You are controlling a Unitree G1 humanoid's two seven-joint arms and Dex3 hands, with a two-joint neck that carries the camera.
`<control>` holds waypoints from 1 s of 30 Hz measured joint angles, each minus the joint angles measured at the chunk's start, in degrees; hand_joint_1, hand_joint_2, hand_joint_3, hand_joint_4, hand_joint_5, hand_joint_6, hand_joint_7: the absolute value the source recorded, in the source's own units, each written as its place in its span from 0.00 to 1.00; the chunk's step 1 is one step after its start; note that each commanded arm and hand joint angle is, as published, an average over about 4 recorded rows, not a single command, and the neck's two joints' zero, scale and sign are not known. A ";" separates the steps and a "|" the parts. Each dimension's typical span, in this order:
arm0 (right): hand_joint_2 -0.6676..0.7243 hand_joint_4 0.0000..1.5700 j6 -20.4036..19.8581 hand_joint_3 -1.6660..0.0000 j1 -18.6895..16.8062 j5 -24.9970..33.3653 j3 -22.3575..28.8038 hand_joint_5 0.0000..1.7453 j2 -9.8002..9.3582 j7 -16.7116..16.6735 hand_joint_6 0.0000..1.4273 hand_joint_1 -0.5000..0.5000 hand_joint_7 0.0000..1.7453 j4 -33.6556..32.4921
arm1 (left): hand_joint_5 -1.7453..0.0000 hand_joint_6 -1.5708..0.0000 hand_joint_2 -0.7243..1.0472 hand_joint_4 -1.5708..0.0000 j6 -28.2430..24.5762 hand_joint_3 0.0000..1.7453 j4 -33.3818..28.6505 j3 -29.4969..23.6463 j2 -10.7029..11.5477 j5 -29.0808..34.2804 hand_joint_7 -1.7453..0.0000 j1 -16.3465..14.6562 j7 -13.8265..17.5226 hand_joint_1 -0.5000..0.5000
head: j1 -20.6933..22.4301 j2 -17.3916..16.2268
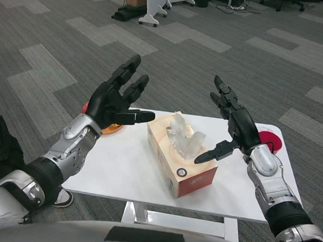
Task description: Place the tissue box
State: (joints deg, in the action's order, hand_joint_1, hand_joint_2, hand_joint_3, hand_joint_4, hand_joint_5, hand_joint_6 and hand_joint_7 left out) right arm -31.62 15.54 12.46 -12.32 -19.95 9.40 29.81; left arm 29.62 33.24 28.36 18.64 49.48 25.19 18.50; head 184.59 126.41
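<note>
In the head view, the tissue box (180, 158) lies near the middle of the white table (125, 168), with a tissue sticking up from its top. The left hand (116, 100) hovers just left of the box and the right hand (233, 123) just right of it, both holding nothing, fingers spread apart. An orange disc (112, 130) shows left of the box and a red disc (271, 141) to its right.

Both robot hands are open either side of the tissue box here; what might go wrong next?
The left robot hand and right robot hand flank the peach cardboard tissue box, touching nothing. Closing unevenly might skew it or crush the protruding white tissue. The box lies near the white table front edge; a nudge might tip it off.
</note>
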 measured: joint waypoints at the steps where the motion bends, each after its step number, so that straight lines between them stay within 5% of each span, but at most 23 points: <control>1: 0.55 0.00 0.00 0.90 0.00 0.00 0.00 0.22 0.05 0.00 0.00 0.33 0.00 0.00 | 1.00 1.00 0.95 1.00 0.03 0.04 -0.01 -0.06 0.01 0.17 1.00 -0.09 0.08 1.00 | 0.04 0.01; 4: 0.55 0.00 0.00 0.90 0.00 0.00 0.00 0.22 0.24 0.00 0.00 0.33 0.00 0.00 | 1.00 1.00 0.76 1.00 0.12 0.05 -0.02 -0.07 0.05 1.36 1.00 -0.22 0.22 1.00 | 0.06 0.05; 9: 0.53 0.00 0.00 0.90 0.00 0.00 0.00 0.21 0.30 0.00 0.00 0.33 0.00 0.00 | 1.00 1.00 0.10 1.00 0.20 0.05 -0.05 0.82 0.31 4.30 1.00 -0.23 0.30 1.00 | 0.21 -0.04; 30: 0.50 0.00 0.00 0.90 0.01 0.00 0.00 0.22 0.30 0.00 0.00 0.40 0.00 0.00 | 1.00 1.00 0.04 1.00 0.33 0.01 -0.03 2.10 0.36 5.74 1.00 -0.23 0.59 1.00 | 0.38 0.88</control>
State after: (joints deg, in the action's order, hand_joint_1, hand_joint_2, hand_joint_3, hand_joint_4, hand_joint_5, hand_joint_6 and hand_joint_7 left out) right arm -31.62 15.54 12.46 -12.33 -19.65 9.40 29.81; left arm 29.94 33.20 30.46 19.00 55.22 24.96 19.10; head 184.97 127.29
